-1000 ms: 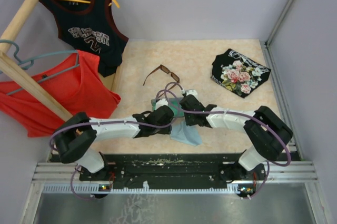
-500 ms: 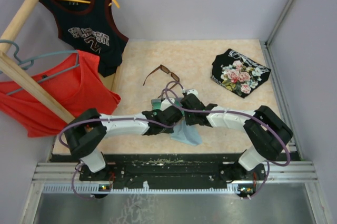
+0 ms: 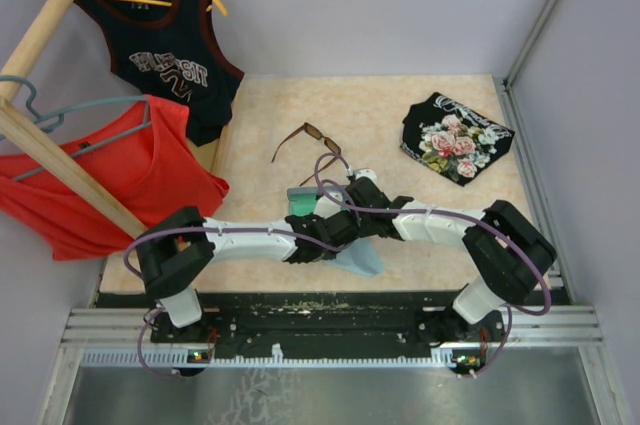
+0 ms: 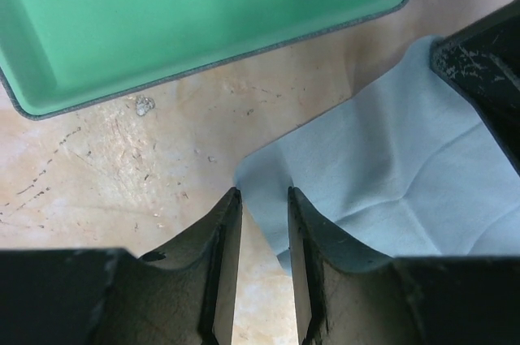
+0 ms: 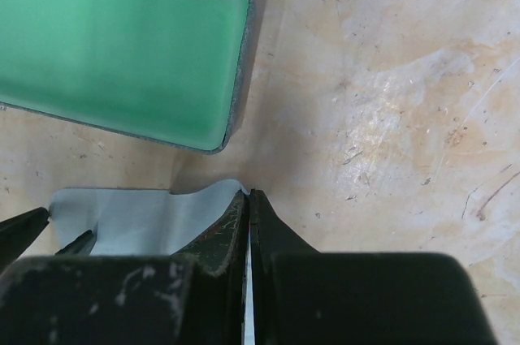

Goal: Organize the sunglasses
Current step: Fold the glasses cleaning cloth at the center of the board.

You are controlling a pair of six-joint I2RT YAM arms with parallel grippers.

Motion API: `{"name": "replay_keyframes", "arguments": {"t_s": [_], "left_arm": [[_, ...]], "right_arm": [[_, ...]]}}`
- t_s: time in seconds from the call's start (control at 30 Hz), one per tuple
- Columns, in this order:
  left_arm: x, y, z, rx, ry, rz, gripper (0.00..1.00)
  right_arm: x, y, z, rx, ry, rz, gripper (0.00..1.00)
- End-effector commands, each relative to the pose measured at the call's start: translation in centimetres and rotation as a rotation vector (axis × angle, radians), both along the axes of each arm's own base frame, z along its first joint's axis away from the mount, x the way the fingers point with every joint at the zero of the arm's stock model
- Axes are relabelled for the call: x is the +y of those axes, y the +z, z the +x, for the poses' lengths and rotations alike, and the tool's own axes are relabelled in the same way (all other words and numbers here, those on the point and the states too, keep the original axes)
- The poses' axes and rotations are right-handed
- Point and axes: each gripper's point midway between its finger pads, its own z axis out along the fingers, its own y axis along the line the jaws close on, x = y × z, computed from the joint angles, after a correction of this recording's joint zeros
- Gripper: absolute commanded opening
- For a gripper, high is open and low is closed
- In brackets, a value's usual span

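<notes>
Two claws at thin, creased pale-blue cloth (image 4: 382,174), beside open oblong case (image 4: 203,20) with smooth green lining and grey rim. Narrow gap on left gripper (image 4: 264,199), straddling cloth corner. Fully closed right gripper (image 5: 248,196) pinches another corner. Brown thin-framed sunglasses (image 3: 308,138) lie on mottled beige table (image 3: 400,115), far of case, apart from both.

Lilac walls (image 3: 400,5); beige marbled tabletop (image 3: 370,115); wooden garment rack (image 3: 50,17) left.
</notes>
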Motion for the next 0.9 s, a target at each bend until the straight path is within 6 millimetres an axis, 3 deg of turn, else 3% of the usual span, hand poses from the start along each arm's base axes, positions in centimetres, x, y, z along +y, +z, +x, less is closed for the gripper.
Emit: {"name": "replay_keyframes", "arguments": {"t_s": [0.0,0.27,0.53,0.67,0.87], "left_arm": [[2.1,-2.2,-0.6,0.035,0.021,0.132,0.36],[1.9,-3.1,-0.9,0.05,0.007,0.121,0.32],[1.8,-3.6,-1.5,0.069,-0.006,0.082,0.1],[1.5,-2.7,-1.1,0.044,-0.013,0.07,0.0],[0.1,0.3,0.7,-0.031,-0.051,0.016,0.0]], "right_arm": [[-1.1,-2.1,-1.9,0.086,0.01,-0.067,0.0],[-1.1,-2.1,-2.2,0.095,0.014,-0.066,0.0],[-1.1,-2.0,-2.4,0.099,0.02,-0.059,0.0],[-0.8,-1.5,-2.1,0.078,0.025,-0.035,0.0],[-0.5,0.8,-1.2,0.004,0.009,0.009,0.0]]}}
